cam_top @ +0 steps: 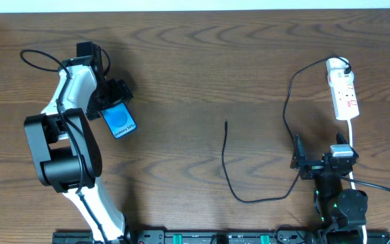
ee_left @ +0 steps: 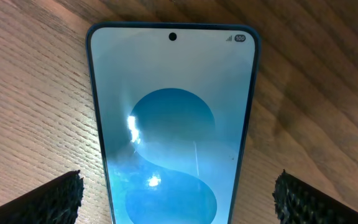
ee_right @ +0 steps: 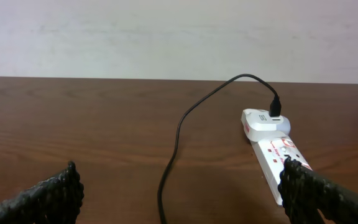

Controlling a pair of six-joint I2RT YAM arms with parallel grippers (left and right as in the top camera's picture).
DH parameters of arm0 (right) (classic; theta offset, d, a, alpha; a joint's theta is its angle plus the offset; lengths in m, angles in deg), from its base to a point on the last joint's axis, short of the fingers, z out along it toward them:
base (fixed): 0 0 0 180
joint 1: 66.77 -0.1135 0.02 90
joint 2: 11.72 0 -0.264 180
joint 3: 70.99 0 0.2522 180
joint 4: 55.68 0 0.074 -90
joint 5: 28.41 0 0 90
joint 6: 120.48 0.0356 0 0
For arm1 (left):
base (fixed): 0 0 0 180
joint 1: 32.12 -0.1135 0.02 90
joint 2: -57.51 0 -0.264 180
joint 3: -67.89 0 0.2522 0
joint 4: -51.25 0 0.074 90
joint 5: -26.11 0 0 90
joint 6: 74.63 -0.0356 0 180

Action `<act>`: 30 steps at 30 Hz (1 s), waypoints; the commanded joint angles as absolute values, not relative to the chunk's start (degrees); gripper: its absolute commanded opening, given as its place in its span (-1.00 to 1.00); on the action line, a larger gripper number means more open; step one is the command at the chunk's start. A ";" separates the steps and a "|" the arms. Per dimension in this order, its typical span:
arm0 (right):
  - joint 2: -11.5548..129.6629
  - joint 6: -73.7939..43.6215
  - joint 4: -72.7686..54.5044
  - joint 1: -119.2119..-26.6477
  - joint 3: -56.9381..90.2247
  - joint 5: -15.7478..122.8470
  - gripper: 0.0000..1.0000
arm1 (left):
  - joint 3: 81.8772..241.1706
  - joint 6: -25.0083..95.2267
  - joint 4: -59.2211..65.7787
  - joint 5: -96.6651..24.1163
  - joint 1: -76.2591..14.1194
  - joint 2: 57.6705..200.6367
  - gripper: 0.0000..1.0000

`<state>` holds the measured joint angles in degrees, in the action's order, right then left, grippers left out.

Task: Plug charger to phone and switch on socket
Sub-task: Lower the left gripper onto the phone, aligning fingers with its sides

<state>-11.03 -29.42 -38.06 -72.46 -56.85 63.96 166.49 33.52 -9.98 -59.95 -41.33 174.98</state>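
Two arms stand at opposite ends of the table (cam_top: 202,54). At the left of the overhead view, the left gripper (cam_top: 114,102) hangs over the phone (cam_top: 120,123) and covers its upper end. In the left wrist view that gripper (ee_left: 179,199) has its fingers (ee_left: 55,199) spread wide to either side of the phone (ee_left: 173,124), clear of its edges. The phone lies flat with its blue screen up, and its lower end is cut off by the frame. At mid-frame the charger (cam_top: 224,159) lies loose, its small tip on bare wood well apart from the phone. Open table lies between them. The cable loops right and climbs to the socket (cam_top: 342,95) at the upper right, plugged into its far end. The right gripper (cam_top: 302,159) sits below it, beside the white cord (cam_top: 352,135), fingers parted and holding nothing. In the right wrist view one finger (ee_right: 316,193) hides the near end of the socket (ee_right: 278,149). Its switches are too small to read.
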 commanded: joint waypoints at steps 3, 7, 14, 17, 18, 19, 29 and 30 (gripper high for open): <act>-11.29 -28.81 -37.84 -72.81 -56.92 64.47 0.99 | 166.07 33.28 -9.98 -60.64 -41.31 177.77 0.96; -11.29 -28.83 -37.84 -72.81 -56.92 64.47 0.99 | 166.07 33.31 -9.91 -60.67 -41.33 178.21 0.96; -11.29 -28.81 -37.84 -72.81 -56.92 64.47 0.98 | 166.07 33.46 -9.52 -60.69 -41.33 178.21 0.96; -11.29 -28.83 -37.84 -72.81 -56.92 64.47 0.99 | 166.07 33.46 -9.54 -60.69 -41.33 178.23 0.96; -11.29 -28.83 -37.84 -72.81 -56.92 64.47 0.98 | 166.03 33.48 -9.52 -60.69 -41.33 178.23 0.96; -11.29 -28.83 -37.84 -72.81 -56.92 64.47 0.99 | 165.96 33.48 -9.52 -60.69 -41.33 178.23 0.96; -11.29 -28.83 -37.84 -72.81 -56.92 64.47 0.99 | 163.86 33.68 -8.08 -60.69 -41.33 178.23 0.95; -11.29 -28.83 -37.84 -72.81 -56.92 64.47 0.99 | 163.62 33.70 -7.92 -60.67 -41.33 178.23 0.96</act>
